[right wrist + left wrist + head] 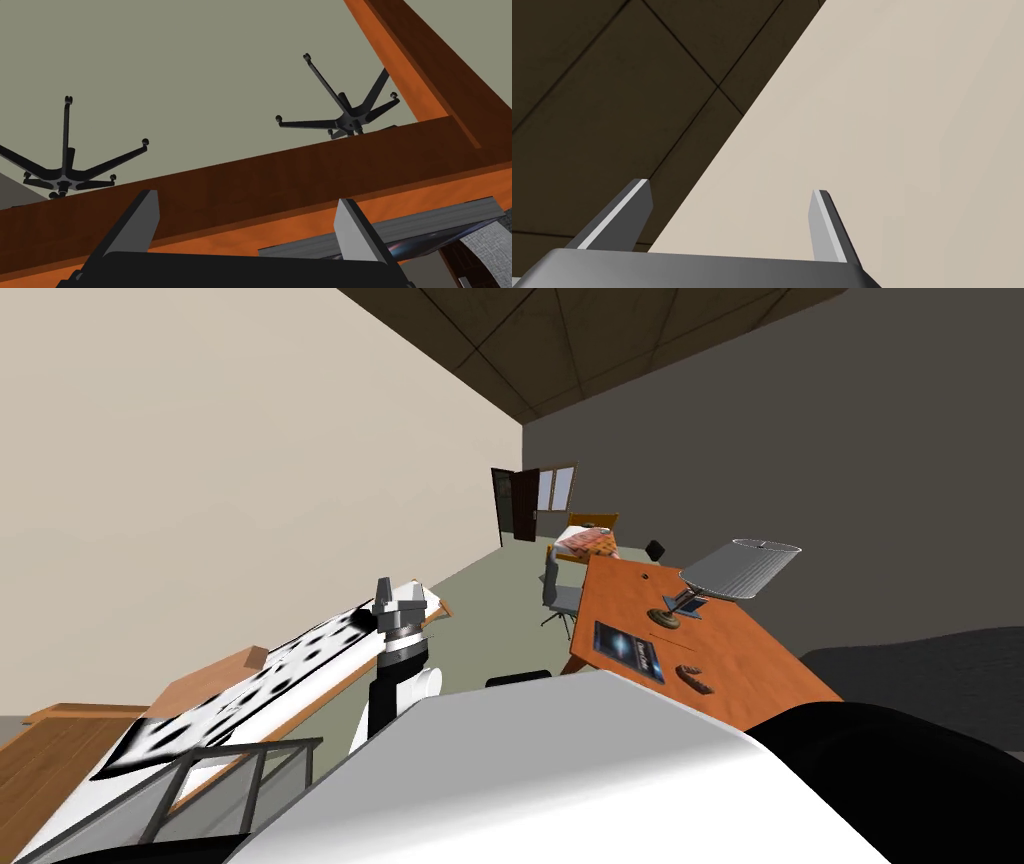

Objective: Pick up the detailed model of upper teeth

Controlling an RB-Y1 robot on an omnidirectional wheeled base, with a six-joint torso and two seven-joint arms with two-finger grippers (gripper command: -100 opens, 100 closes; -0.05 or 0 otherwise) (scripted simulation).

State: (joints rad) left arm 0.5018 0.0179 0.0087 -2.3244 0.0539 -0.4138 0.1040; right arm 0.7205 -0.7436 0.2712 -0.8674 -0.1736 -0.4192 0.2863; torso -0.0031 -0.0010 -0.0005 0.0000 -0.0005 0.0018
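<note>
The teeth model point(693, 677) is a small brown arch lying on the orange desk point(740, 658), near its front edge and just right of a dark book point(632, 650). My left gripper point(397, 593) is raised over the bed, far left of the desk, and its fingers stand open and empty point(729, 200). In the right wrist view my right gripper point(250, 205) is open with nothing between its fingers. It is close to the desk's wooden edge point(300, 165), and a corner of the book point(400, 230) shows by one finger.
A lamp with a grey shade point(745, 566) stands on the desk behind the model. A bed with a black-spotted white cover point(250, 688) lies to the left. A grey office chair point(555, 588) stands beyond the desk, and chair bases point(350, 117) point(62, 180) rest on the floor.
</note>
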